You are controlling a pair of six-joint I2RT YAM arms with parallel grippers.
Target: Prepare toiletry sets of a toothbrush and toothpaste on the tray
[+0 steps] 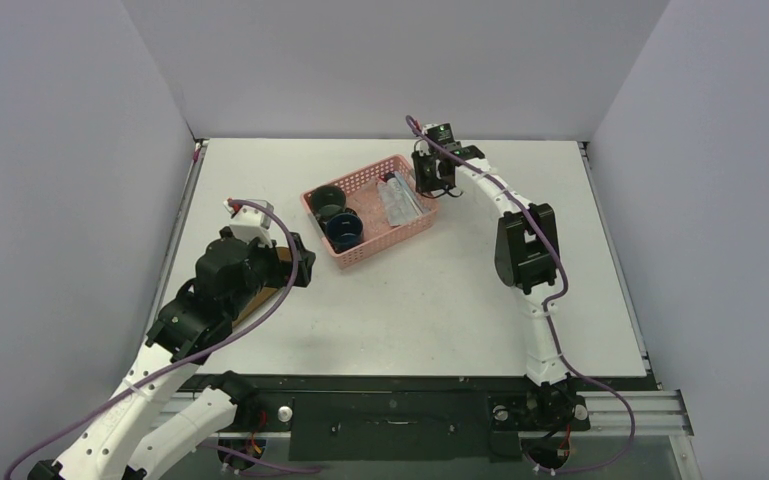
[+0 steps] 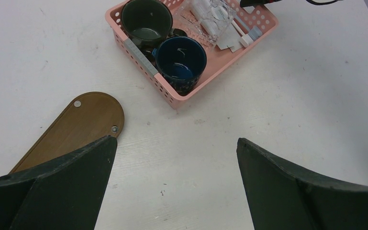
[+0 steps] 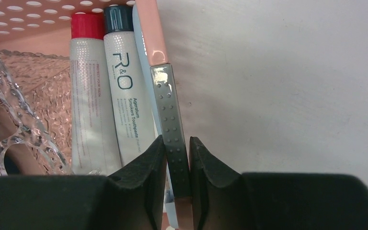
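Note:
Two white toothpaste tubes, one red-capped [image 3: 88,96] and one dark-capped [image 3: 129,100], lie in the pink basket [image 1: 360,178]. A thin pale blue toothbrush handle [image 3: 146,91] runs just inside the basket's right rim [image 3: 152,33]. My right gripper [image 3: 178,141] [image 1: 432,185] is shut on that rim at a grey dotted strip [image 3: 170,110], one finger inside and one outside. The brown oval tray [image 2: 83,124] lies on the table to the basket's left. My left gripper [image 2: 177,141] hangs open and empty above the table beside the tray's rounded end.
The basket also holds a dark green mug [image 2: 146,19], a blue mug [image 2: 181,60] and a clear textured glass holder [image 3: 14,110]. White table [image 3: 292,96] lies right of the basket. Grey walls enclose the back and sides.

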